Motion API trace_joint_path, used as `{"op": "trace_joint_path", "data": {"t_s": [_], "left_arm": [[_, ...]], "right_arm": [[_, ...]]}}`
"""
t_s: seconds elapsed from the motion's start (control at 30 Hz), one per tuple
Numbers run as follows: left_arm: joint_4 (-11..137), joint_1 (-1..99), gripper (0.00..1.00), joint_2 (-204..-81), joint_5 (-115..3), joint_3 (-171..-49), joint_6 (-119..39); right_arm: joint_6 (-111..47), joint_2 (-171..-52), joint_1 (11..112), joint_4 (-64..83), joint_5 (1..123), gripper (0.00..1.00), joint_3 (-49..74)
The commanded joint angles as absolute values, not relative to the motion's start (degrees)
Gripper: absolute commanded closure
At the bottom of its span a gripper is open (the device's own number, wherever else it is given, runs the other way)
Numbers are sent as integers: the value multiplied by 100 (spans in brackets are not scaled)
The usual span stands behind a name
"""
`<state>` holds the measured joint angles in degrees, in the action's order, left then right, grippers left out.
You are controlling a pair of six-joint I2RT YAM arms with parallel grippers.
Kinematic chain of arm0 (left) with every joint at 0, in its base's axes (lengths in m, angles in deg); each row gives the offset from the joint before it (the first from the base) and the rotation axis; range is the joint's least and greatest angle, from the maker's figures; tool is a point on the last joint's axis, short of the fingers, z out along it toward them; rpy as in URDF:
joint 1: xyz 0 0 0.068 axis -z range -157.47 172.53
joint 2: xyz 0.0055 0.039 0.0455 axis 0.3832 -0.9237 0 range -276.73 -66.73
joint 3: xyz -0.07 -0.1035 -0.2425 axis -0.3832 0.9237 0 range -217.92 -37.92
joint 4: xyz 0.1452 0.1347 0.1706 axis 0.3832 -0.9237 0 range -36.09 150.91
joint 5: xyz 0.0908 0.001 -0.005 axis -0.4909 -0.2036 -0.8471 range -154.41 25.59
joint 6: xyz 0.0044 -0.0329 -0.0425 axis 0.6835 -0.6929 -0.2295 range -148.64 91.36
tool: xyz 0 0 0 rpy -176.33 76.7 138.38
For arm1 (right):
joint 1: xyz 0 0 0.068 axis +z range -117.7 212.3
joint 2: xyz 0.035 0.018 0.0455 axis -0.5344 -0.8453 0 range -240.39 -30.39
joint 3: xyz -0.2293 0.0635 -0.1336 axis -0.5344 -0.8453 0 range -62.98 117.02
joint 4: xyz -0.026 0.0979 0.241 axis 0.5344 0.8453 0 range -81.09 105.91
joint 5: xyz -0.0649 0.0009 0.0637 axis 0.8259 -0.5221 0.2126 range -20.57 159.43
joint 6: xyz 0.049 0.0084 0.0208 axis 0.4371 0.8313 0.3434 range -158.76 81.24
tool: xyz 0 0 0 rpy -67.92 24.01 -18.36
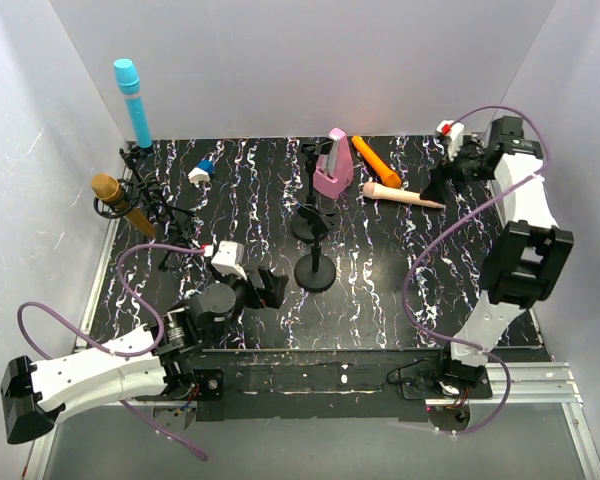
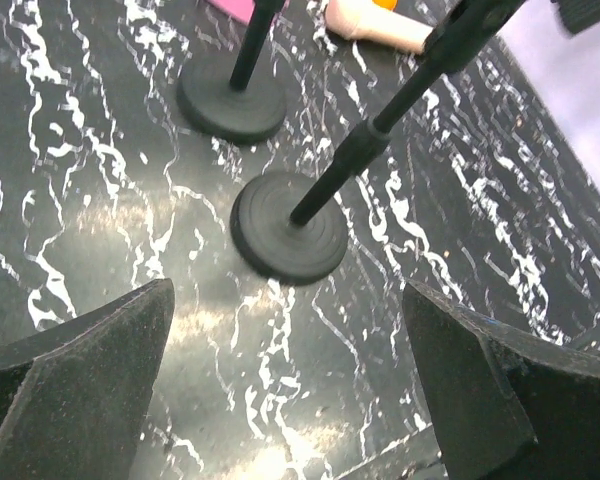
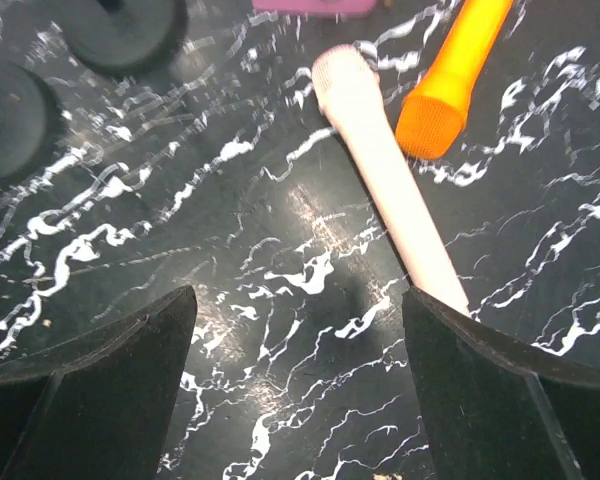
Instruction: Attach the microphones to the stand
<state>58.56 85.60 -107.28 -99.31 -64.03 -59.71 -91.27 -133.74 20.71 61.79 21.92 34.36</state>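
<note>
Left gripper (image 1: 263, 287), right gripper (image 1: 445, 180): fingers apart, empty.
I held the left by the nearer black stand, the right at the pink-beige microphone (image 1: 405, 197) beside the metronome.

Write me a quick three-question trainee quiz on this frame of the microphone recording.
1. True or false: the left gripper and the right gripper are both open.
2. The pink-beige microphone is: A. lying on the table; B. standing upright; C. held by a gripper.
3. How many microphones are mounted on stands?
Key: 1 true. 2 A. 3 two, the cyan microphone and the gold microphone.
</note>
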Motion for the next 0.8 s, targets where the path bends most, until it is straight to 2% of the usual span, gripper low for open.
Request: {"op": "trace_joint_path", "data": {"t_s": [0.0,0.3,0.77], "left_arm": [[5010,8528,2,-10391,-9755,-6218,-6353],[4781,8528,2,-10592,-9685,-6341,-6353],[4676,8528,2,-11032,-9579,-6587,-6195]], "right_arm": [[-9237,-14015,2517,6455,3521,10,3774],[-9168,-15149,2905,6164,4376,11,4652],[-9466,-16204,3081,6243,4675,25,5242]]}}
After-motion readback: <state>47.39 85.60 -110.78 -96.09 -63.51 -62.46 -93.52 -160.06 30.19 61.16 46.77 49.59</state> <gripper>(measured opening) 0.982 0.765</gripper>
